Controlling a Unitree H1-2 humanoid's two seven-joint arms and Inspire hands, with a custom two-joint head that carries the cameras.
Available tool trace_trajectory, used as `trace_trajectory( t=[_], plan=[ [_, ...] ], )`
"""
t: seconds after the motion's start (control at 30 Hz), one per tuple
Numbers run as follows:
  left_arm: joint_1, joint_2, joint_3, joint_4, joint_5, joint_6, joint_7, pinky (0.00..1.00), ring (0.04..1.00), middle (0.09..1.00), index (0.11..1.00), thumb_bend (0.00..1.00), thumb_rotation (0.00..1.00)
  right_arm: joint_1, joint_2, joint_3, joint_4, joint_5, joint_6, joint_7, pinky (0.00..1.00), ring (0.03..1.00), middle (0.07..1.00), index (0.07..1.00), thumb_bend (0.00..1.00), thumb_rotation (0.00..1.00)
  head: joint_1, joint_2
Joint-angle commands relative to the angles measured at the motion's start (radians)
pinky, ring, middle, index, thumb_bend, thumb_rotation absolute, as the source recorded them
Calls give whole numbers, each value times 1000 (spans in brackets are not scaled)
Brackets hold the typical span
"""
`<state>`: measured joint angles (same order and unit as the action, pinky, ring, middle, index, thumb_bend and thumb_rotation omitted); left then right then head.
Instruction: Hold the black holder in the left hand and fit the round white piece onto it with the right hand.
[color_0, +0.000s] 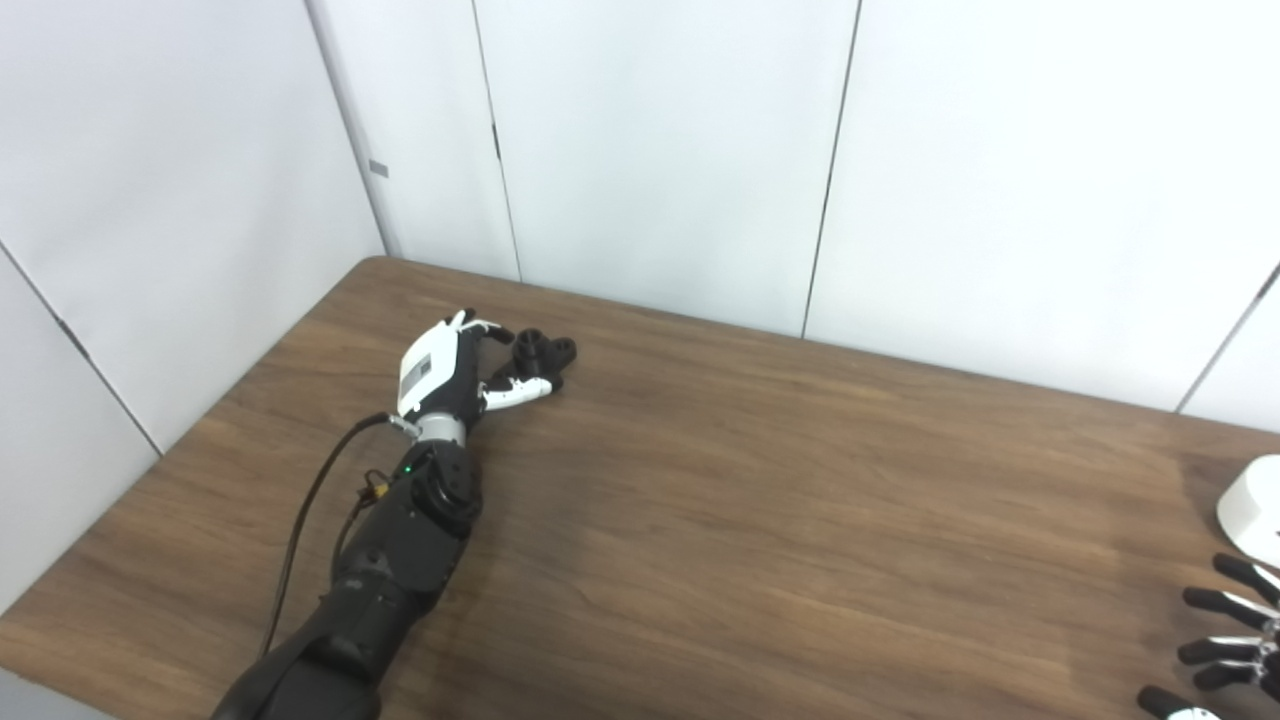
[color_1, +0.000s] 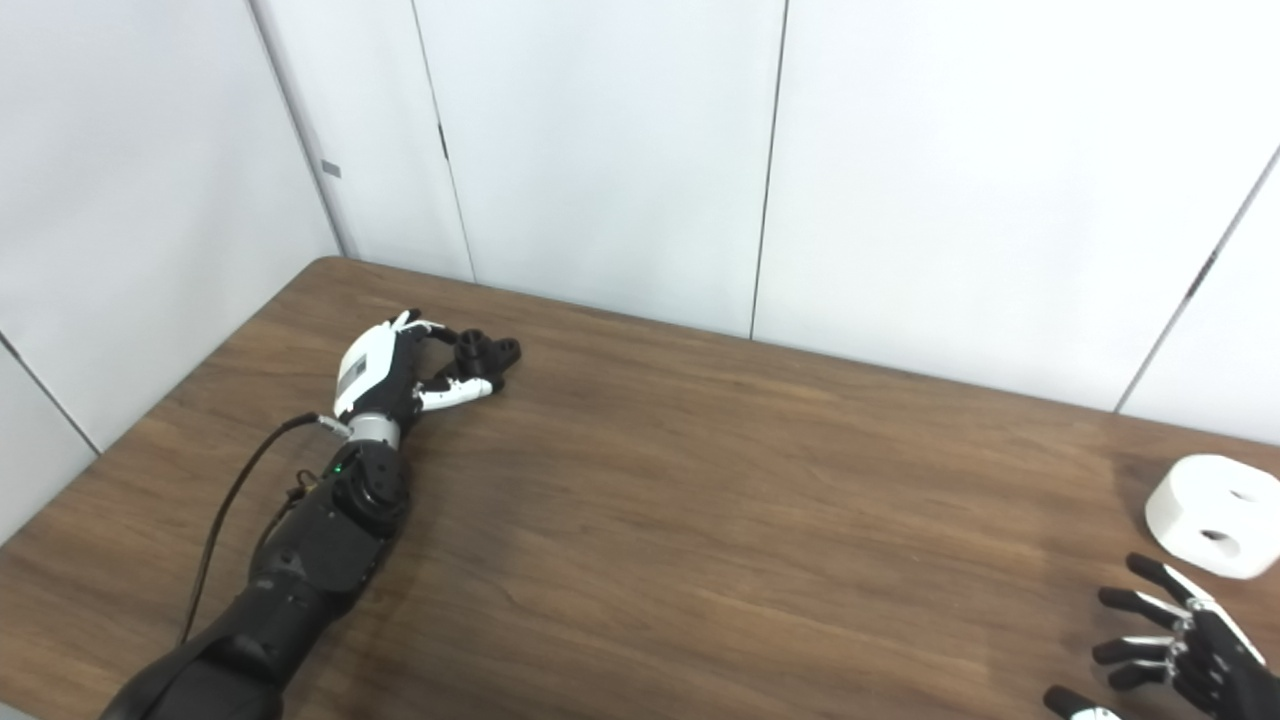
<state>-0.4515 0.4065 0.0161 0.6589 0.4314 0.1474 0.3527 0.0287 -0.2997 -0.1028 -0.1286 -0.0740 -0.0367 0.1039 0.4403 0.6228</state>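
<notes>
In the right eye view we see the round white piece (color_1: 1218, 515) whole: a thick disc with dark openings in its top face, lying flat on the wooden table (color_1: 700, 500) near the right edge. In the left eye view only a sliver of it shows at the frame's right border, and the right hand is cut down to a few black fingertips. The right eye view shows more of our right hand (color_1: 1170, 645): it sits low at the bottom right corner, fingers spread apart and pointing left, holding nothing, just short of the white piece without touching it.

Both views show our left arm reaching up from the bottom left toward the far left part of the table. The left hand (color_0: 455, 370) lies with its white back turned upward and to the left, fingers curled around the black holder (color_0: 540, 352), the thumb below it and the fingertips over its top. The holder rests on the table surface, enclosed by that hand.
</notes>
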Motion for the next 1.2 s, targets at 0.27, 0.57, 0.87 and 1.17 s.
trace_trajectory(
  t=[0.27,0.57,0.87,1.17],
  plan=[
    [16,12,-104,48,52,139,-79,995,1000,989,684,826,330,-16,-20,-14,-43,14,-12,1,442,535,724,825,665,40,4,7],
    [19,12,-114,44,55,178,-62,1000,1000,983,662,801,275,-15,-25,-15,-46,7,-12,1,444,540,728,832,663,49,6,8],
    [18,2,-96,58,27,160,-52,1000,1000,967,618,768,197,-15,-26,-16,-49,12,-8,3,444,540,729,836,660,59,2,14],
    [17,2,-97,64,21,158,-48,1000,1000,963,495,520,76,-15,-26,-16,-50,12,-6,3,444,539,730,837,660,63,2,14]
  ],
)
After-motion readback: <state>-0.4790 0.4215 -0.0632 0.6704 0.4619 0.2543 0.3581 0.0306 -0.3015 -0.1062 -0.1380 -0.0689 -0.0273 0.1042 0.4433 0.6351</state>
